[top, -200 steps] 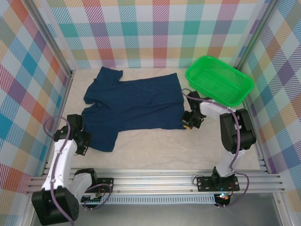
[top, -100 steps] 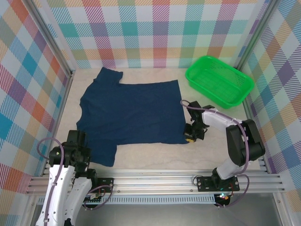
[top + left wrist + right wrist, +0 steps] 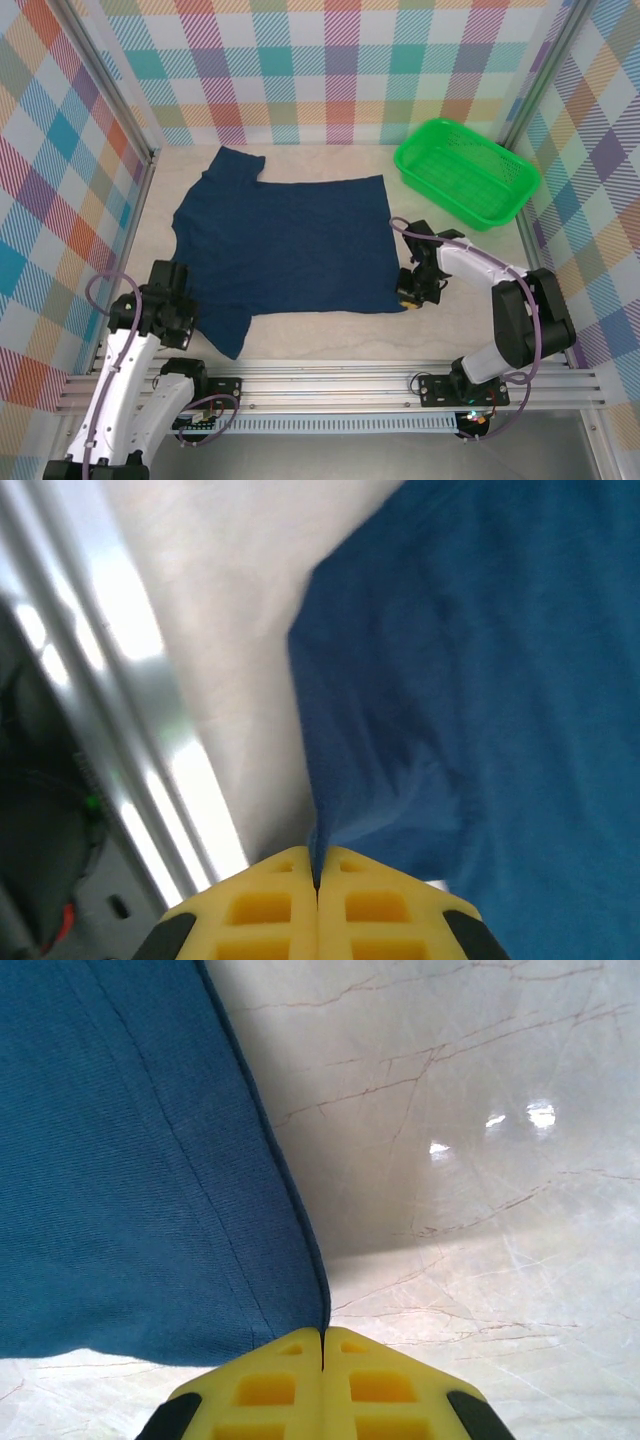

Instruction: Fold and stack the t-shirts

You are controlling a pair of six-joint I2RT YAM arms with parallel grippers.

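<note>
As both arms have drawn back toward the near rail, the dark t-shirt now lies flatter and wider on the table, left of the green basket. The left gripper is pinching cloth by the near sleeve, and the right gripper is pinching the hem corner. I think the shirt is spread enough for a first fold.
</note>
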